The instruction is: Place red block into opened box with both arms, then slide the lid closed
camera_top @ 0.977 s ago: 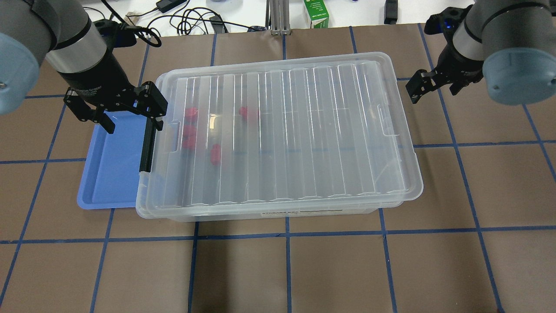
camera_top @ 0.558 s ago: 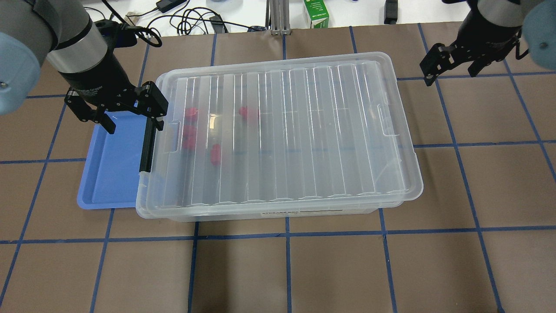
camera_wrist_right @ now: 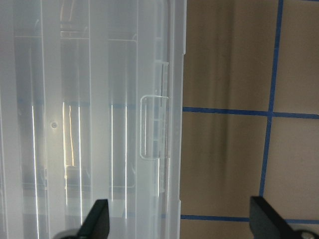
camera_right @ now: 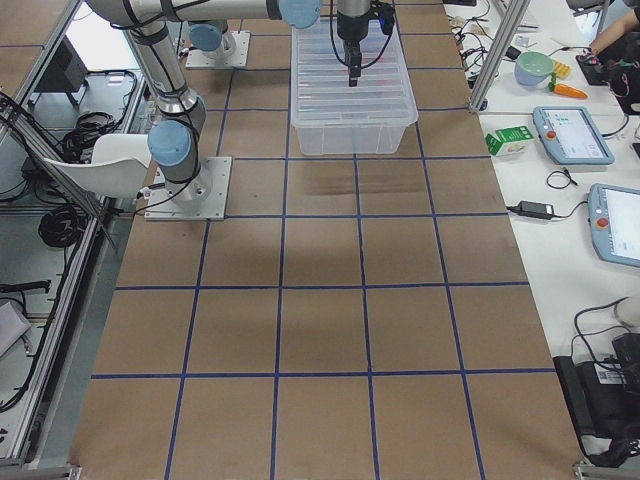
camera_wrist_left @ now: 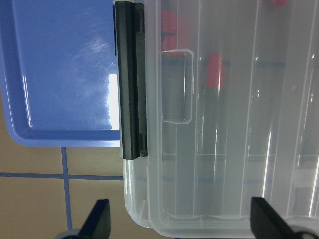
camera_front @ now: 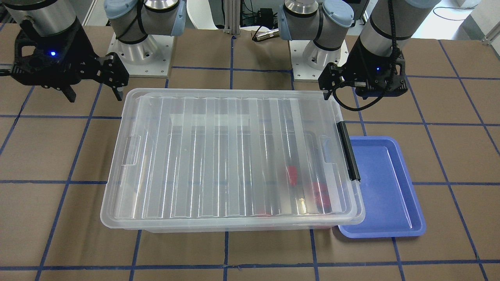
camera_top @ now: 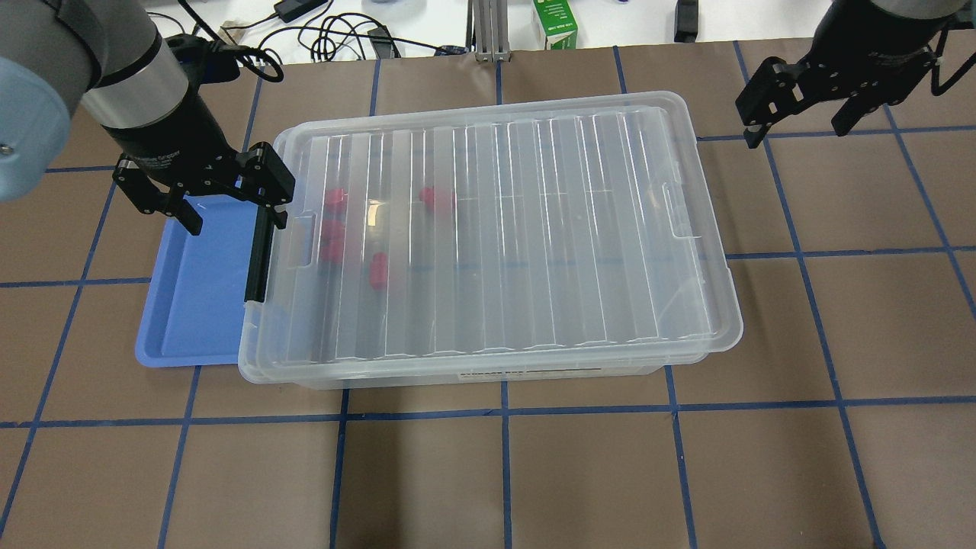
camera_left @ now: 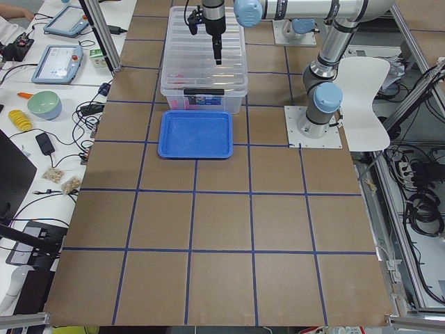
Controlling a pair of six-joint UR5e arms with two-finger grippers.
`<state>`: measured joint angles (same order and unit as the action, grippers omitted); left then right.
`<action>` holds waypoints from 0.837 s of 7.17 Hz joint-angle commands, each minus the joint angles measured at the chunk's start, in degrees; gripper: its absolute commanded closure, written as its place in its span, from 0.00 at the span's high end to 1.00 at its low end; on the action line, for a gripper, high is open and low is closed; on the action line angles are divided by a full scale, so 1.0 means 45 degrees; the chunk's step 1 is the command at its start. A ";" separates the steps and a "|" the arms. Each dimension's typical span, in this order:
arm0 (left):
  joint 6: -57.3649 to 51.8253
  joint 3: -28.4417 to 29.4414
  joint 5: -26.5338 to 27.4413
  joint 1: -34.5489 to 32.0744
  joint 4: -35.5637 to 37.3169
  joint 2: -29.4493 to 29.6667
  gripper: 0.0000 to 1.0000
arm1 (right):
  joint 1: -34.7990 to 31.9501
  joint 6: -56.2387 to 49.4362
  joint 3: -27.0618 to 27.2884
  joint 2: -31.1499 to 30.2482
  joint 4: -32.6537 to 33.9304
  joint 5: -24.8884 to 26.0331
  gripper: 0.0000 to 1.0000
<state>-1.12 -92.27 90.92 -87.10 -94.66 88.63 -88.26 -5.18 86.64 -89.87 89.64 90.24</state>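
Observation:
The clear box (camera_top: 396, 376) sits mid-table with its ribbed lid (camera_top: 534, 229) lying flat over it. Several red blocks (camera_top: 334, 200) show blurred through the lid near the left end, and several red blocks appear in the left wrist view. My left gripper (camera_top: 232, 217) hangs open and empty over the box's black latch bar (camera_top: 259, 252), high above it. Off the box's far right corner my right gripper (camera_top: 797, 131) is open above bare table, holding nothing. In the front view the left gripper (camera_front: 361, 91) is on the right and the right gripper (camera_front: 95, 96) on the left.
A blue tray (camera_top: 194, 297) lies against the box's left end, empty. Cables and a green carton (camera_top: 555, 24) sit past the table's far edge. Blue tape lines grid the brown table (camera_top: 488, 473).
My right gripper has pulled away from the box's right end, moving up and a little farther away. The left gripper, box and lid have not moved.

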 commanded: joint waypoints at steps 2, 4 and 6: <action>-0.0024 -0.0004 0.0011 0.0019 -0.0001 -0.0027 1.00 | -0.0250 0.0448 0.0004 0.0030 0.0060 -0.0054 1.00; -0.0063 0.0016 0.0011 0.0019 -0.0001 -0.0047 1.00 | -0.0231 0.0448 0.0062 0.0030 0.0060 -0.0035 1.00; -0.0082 0.0016 0.0011 0.0019 -0.0001 -0.0047 1.00 | -0.0250 0.0448 0.0082 0.0030 0.0060 -0.0035 1.00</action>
<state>-1.41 -92.21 90.97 -87.01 -94.66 88.44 -89.33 -3.17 86.96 -89.75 89.90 90.08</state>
